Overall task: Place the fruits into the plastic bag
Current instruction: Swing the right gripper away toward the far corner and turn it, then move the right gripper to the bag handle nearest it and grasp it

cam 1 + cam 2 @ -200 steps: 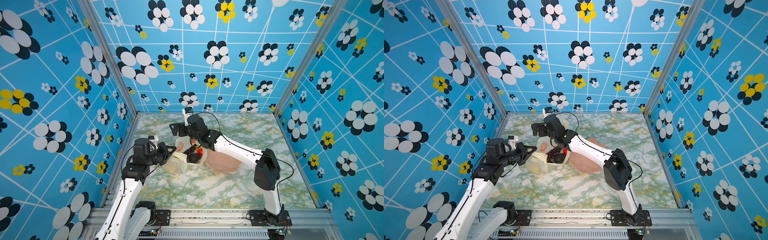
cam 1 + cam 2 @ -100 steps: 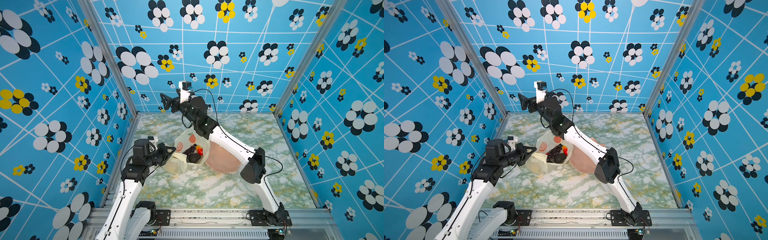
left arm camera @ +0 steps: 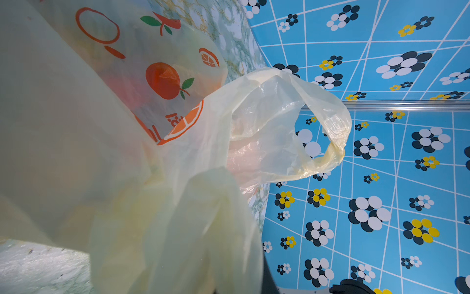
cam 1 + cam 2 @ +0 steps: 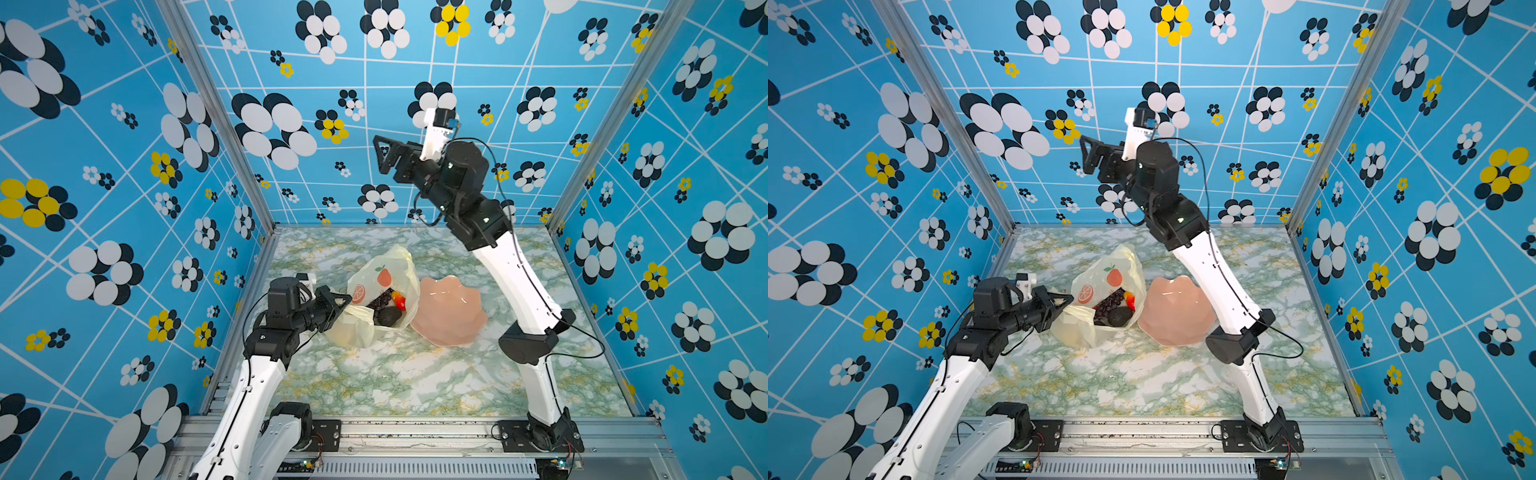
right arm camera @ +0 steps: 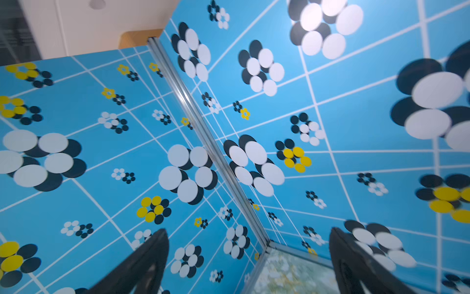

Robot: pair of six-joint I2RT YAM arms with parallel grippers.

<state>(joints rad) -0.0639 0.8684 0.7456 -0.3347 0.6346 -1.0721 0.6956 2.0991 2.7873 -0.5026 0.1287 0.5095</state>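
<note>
The left claw (image 4: 340, 300) pinches the plastic bag (image 4: 386, 270) near the bench (image 4: 415, 374) left edge, the fruits (image 4: 388, 316) inside it. Its orange lettering (image 3: 173, 119) is folded and unreadable. The right claw (image 4: 380, 154) hangs spread and empty, high above.

left arm (image 4: 257, 386) low, jaws clamped, right arm (image 4: 515, 282) high, jaws spread

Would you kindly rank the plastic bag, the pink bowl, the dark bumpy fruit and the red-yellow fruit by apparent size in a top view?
1. plastic bag, narrowly ahead
2. pink bowl
3. dark bumpy fruit
4. red-yellow fruit, partly hidden
</note>
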